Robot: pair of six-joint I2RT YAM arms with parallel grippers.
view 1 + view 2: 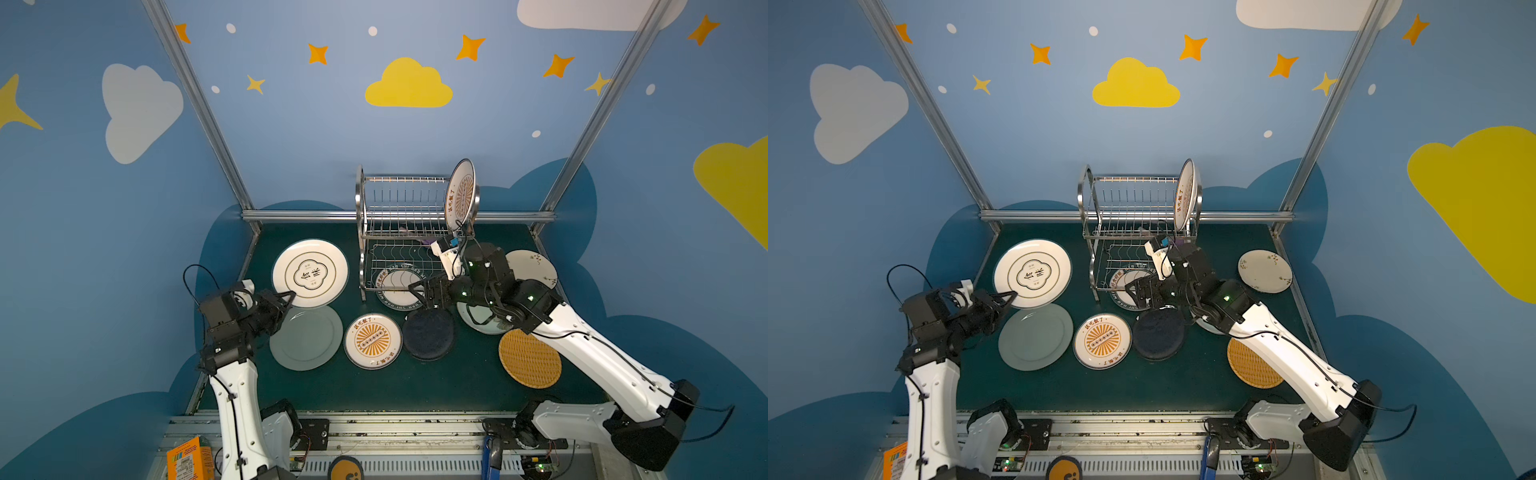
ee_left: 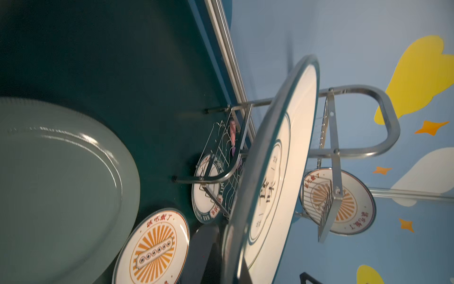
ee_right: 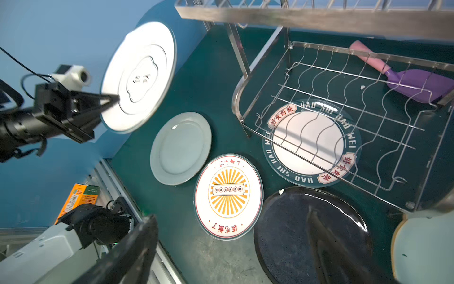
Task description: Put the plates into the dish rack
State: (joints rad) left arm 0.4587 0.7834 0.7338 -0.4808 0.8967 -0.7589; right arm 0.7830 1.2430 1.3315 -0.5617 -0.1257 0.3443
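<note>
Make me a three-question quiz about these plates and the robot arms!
1. Where is the lettered plate?
A. Upright in the upper tier
B. Flat on the table, partly under the dish rack's lower tier
C. Held in the air

2. How many plates stand in the rack?
A. One
B. Three
C. None

3. What are the left fingers doing?
A. Hanging open
B. Pushing the rack
C. Shut on the emblem plate's rim

Answers:
1 B, the lower tier's wires cross above it.
2 A, only a sunburst plate stands there, in the upper tier.
3 C, the plate hangs tilted above the table.
</note>
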